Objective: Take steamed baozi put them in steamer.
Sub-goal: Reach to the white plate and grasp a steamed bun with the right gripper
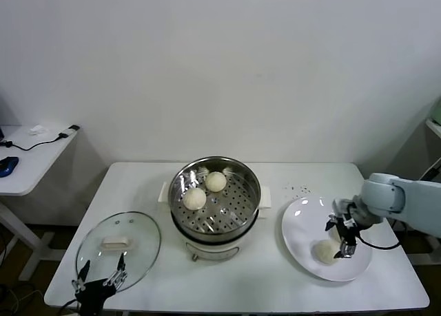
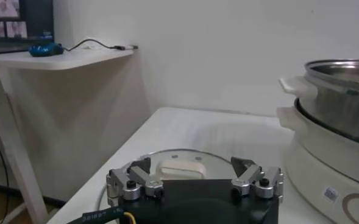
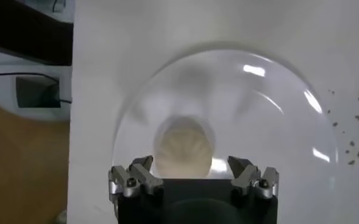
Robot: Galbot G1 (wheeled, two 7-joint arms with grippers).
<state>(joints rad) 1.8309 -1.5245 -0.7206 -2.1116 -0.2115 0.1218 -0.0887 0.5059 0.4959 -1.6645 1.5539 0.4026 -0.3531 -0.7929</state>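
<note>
My right gripper [image 3: 193,179] hangs spread wide over the baozi [image 3: 183,148] on the plate [image 3: 277,122]. Squeeze off-centre and that soft bun could squish or roll away before reaching the steamer [image 1: 215,195], which already holds two. Left gripper [image 1: 100,281] idles open by the lid [image 1: 118,245].

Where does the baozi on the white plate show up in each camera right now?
Head view: baozi on the white plate, under the open right gripper.
Right wrist view: baozi between the fingers, on the plate.
Left wrist view: not in it.
Shared landmark: the plate, seen in the head and right wrist views.
</note>
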